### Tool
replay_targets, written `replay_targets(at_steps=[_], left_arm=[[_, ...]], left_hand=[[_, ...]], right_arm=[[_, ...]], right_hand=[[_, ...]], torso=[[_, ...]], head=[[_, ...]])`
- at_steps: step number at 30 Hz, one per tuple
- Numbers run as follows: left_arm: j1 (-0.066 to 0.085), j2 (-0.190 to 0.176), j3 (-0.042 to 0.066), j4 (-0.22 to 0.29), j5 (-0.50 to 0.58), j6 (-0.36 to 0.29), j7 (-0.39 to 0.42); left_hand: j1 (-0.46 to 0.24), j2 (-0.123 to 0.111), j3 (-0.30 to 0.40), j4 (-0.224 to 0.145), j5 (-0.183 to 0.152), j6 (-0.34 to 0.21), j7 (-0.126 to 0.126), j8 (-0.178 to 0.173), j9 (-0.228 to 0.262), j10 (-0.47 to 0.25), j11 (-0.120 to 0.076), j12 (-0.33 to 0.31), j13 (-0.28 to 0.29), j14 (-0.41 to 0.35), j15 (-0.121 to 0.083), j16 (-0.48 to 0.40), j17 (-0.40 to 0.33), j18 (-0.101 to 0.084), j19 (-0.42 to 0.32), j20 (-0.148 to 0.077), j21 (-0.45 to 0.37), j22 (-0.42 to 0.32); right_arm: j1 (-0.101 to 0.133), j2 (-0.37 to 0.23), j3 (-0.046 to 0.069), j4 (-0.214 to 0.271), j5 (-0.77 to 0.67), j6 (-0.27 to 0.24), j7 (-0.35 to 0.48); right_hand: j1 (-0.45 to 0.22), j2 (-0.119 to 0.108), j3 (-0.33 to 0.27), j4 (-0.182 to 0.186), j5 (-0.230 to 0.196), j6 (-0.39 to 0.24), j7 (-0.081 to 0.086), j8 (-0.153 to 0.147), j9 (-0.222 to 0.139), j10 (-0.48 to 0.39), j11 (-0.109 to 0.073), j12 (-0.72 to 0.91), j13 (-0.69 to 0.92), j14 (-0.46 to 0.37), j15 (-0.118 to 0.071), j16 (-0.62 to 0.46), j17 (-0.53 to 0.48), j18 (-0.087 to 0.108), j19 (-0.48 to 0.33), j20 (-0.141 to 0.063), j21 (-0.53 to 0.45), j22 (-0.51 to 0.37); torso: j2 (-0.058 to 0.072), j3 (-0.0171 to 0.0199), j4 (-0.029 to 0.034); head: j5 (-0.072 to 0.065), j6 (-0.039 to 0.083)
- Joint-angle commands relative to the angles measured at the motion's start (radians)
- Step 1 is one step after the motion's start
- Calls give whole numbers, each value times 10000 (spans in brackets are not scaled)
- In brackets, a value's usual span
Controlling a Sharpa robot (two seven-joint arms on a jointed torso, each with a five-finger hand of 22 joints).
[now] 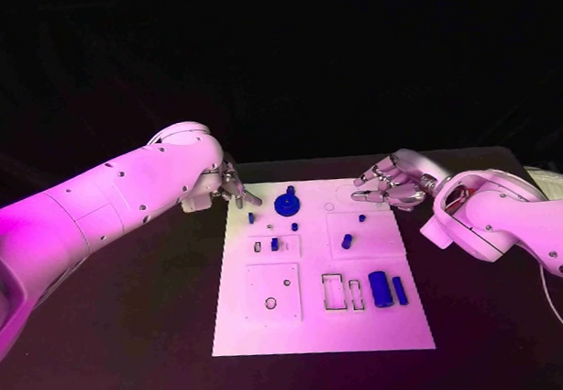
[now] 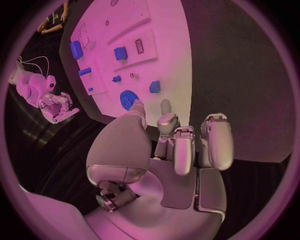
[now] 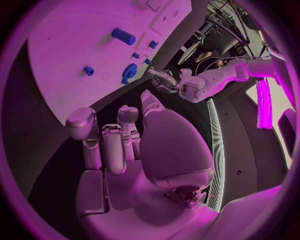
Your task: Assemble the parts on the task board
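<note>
White and flat, the rectangular task board is our landmark on the black table. We see small blue parts scattered on it, with a blue round gear near its far edge. Our left hand hovers beside the far-left corner, our right hand beside the far-right; both hold nothing, fingers loosely curled yet apart.

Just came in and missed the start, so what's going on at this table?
A two-armed robot is set to assemble small blue parts on a white task board. Right now neither hand holds anything: the left hand and right hand hover at the board's far corners, fingers apart. A blue gear-like part sits near the far edge between them, and other blue parts lie across the board.
</note>
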Motion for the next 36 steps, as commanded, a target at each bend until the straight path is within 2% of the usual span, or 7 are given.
replay_targets(at_steps=[1,14,36], left_arm=[[-22,85,-25,-95,-6,408,59],[-138,287,-94,-306,100,438,129],[-157,341,-118,-352,326,702,175]], left_hand=[[31,91,-35,-21,-26,45,5,46,5,49,-31,39,-9,1070,-78,30,2635,87,70,-30,31,527],[181,171,-15,-37,-23,38,-4,64,5,61,-42,58,8,1070,-88,30,2635,83,77,-44,36,542],[680,374,161,-62,-14,94,-47,193,54,89,-78,98,33,1070,-117,30,2635,74,98,-73,51,594]], right_arm=[[-9,16,0,11,-24,93,103],[-9,34,0,26,-23,96,110],[-15,79,0,-5,-22,122,109]], right_hand=[[-12,49,-51,-15,57,-27,14,-16,1,-59,3,-1,2,655,8,-52,751,52,-58,-15,-44,-9],[0,59,-63,-14,84,-29,15,-16,1,-62,2,-5,-3,653,7,-61,739,53,-58,-15,-50,-15],[20,73,-76,-15,113,-31,14,-16,2,-64,3,-3,-6,654,6,-64,738,54,-57,-16,-57,-22]], torso=[[14,4,-10],[6,2,0],[-5,6,-1]], head=[[-8,-8],[-47,-71],[-58,-105]])
